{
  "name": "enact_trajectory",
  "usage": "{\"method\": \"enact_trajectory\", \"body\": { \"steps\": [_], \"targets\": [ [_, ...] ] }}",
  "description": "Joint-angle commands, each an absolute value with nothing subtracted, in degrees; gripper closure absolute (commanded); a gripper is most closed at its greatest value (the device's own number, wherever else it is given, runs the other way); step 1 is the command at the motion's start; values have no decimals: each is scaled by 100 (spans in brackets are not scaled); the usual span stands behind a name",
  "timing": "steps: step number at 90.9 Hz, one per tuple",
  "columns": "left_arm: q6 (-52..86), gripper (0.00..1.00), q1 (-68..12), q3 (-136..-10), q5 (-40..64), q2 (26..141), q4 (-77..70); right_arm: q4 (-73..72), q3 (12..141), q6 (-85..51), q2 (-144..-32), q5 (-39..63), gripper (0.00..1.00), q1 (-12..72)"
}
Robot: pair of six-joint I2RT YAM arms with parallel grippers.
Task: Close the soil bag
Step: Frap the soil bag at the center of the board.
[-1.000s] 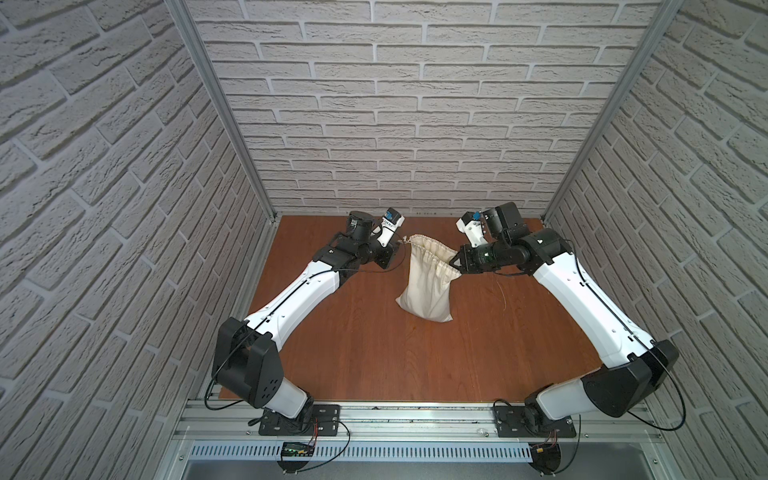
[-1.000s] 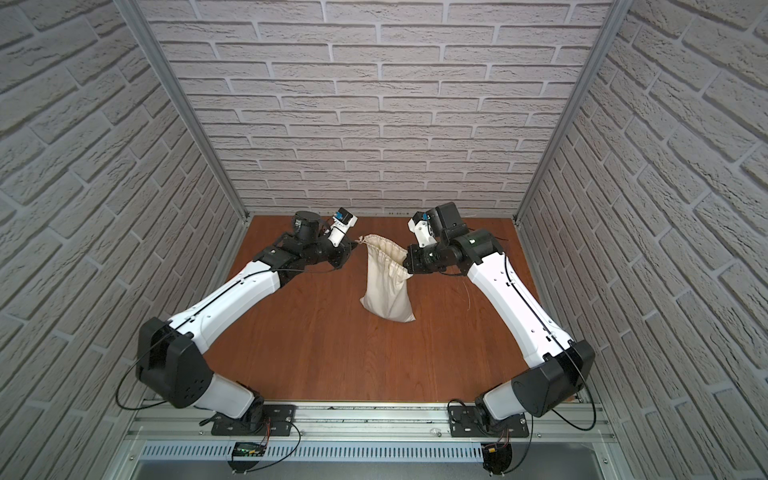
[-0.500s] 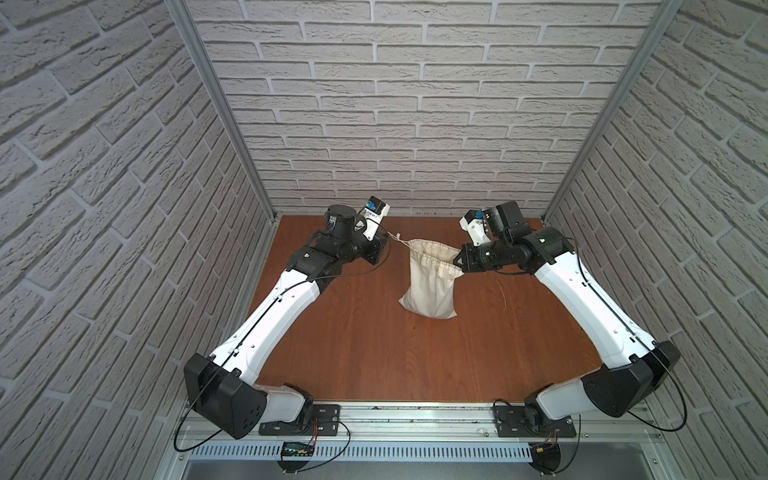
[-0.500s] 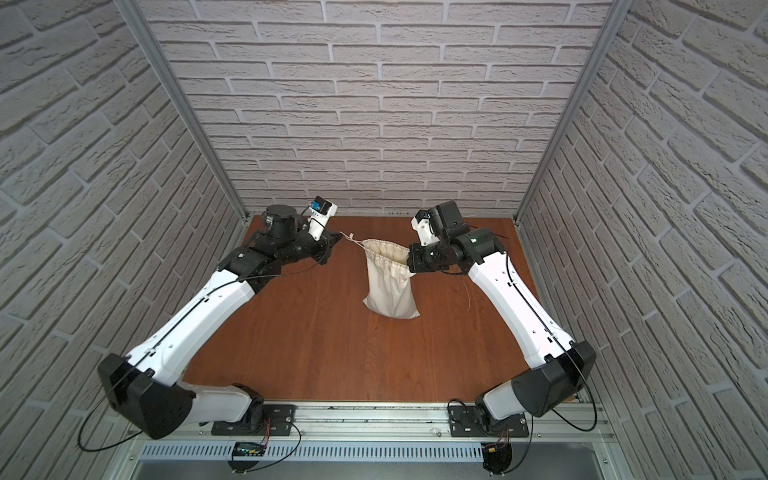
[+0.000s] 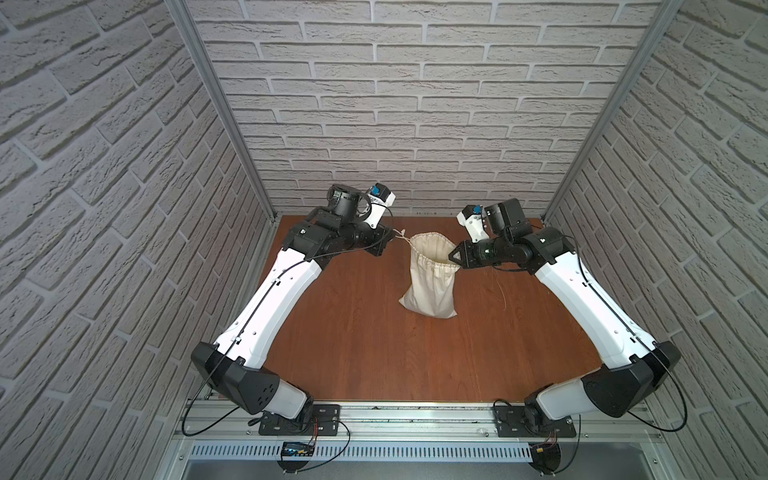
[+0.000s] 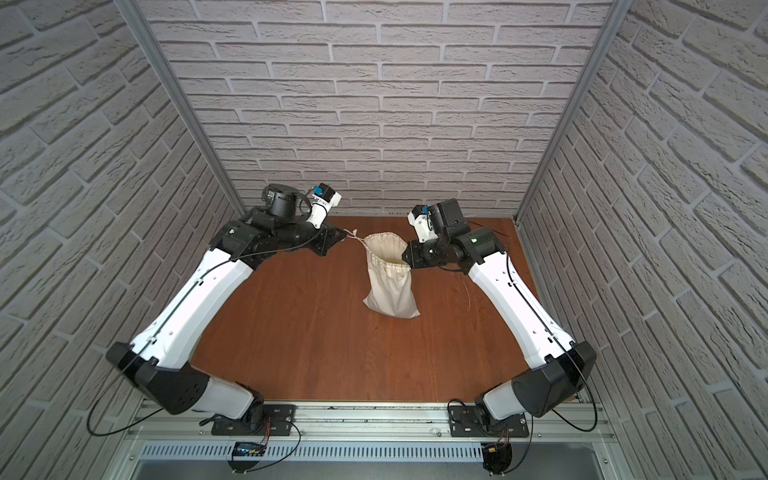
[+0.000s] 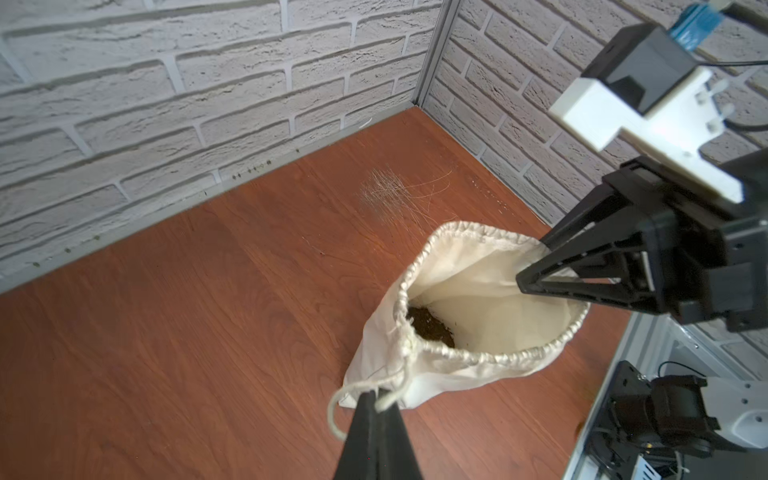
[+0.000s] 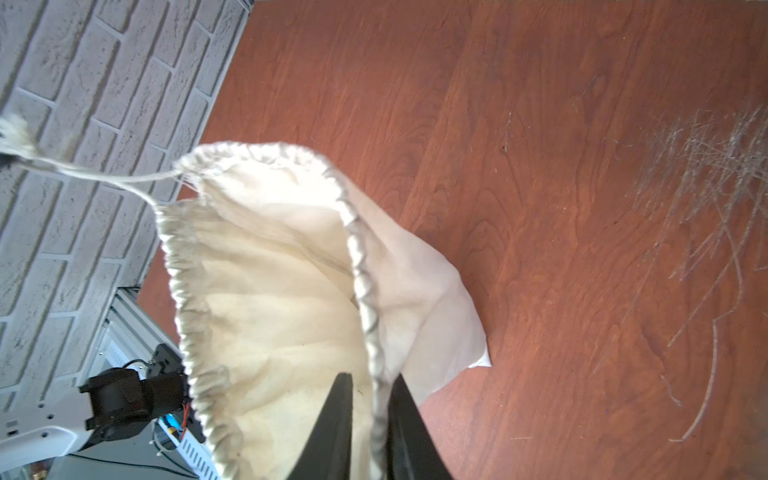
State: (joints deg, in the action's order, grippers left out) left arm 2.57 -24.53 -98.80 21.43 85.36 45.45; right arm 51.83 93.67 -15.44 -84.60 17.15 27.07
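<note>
Along the desk's (image 5: 353, 357) near edge runs a metal rail (image 5: 415, 419) that carries both arm bases. Past the middle, a little toward the right edge, the soil bag (image 5: 430, 286) rests with its bottom on the wood and its neck raised toward the far edge; both top views show it so (image 6: 390, 291). Its mouth gapes, the hem only partly gathered, and the left wrist view shows dark soil (image 7: 430, 326) inside. On the right side of the mouth, the right gripper (image 5: 455, 255) straddles the rim. In its wrist view the fingers (image 8: 399, 399) stand slightly apart with the hem between them, and whether they press it cannot be told. On the opposite side, closer to the far left corner, the left gripper (image 5: 388, 239) has its fingers closed on the thin white cord (image 7: 365, 384), which runs fairly straight from the hem to the fingertips, a loose loop hanging beside them. Farther on, near the far edge, lies a pale scuffed patch (image 7: 386, 191) on the wood, apart from the bag. The brick wall (image 5: 395, 124) stands behind.
</note>
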Motion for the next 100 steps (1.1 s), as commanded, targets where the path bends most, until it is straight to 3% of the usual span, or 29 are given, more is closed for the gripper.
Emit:
{"method": "enact_trajectory", "body": {
  "steps": [1,15,23,29,38,46,100],
  "targets": [
    [592,100,-2373,-10037,2428,8627,4896,4749,9391,-1318,-8304,2029,71,2733],
    [940,100,-2275,-10197,2631,8714,4794,4421,9409,-1074,-8130,2106,58,2733],
    [1010,100,-2254,-10339,2721,8792,4793,4406,9446,-986,-8127,2069,57,2733],
    [1005,100,-2248,-10354,2712,8815,4808,4555,9497,-1016,-8222,1986,64,2733],
    [1024,100,-2220,-10166,2724,8763,4719,4795,9526,-1056,-8429,1893,83,2725],
    [1062,100,-2161,-9957,2731,8681,4606,4779,9360,-1134,-8506,1888,90,2724],
    [1302,100,-2048,-9929,2997,8419,4589,4777,9039,-1378,-7816,1343,94,2733]
  ]
}}
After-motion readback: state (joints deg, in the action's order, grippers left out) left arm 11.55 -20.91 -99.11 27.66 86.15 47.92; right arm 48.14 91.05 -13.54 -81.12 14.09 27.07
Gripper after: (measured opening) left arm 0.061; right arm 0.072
